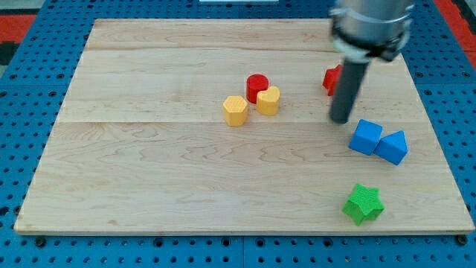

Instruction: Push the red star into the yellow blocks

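Red star near desk top right, partly hidden behind rod, my tip just below and right of it, no fingers on this rod, yellow hexagon block and yellow heart block well left, red cylinder touching the heart.

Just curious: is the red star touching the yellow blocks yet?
No. The red star sits apart, right of both yellow blocks, partly hidden behind my tip.

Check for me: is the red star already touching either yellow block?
No, the red star sits apart at the view's right, partly behind my tip, while the yellow blocks lie nearer the centre.
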You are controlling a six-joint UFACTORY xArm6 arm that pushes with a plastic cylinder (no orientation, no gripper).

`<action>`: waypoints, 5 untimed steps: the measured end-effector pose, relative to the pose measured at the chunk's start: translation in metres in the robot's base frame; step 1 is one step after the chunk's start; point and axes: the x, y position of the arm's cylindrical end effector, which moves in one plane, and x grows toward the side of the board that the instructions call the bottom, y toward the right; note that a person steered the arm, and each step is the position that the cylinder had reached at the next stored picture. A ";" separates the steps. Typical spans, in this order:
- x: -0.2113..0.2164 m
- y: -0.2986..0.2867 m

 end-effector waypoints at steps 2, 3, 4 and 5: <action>-0.071 0.006; -0.035 -0.103; -0.022 -0.123; -0.024 -0.105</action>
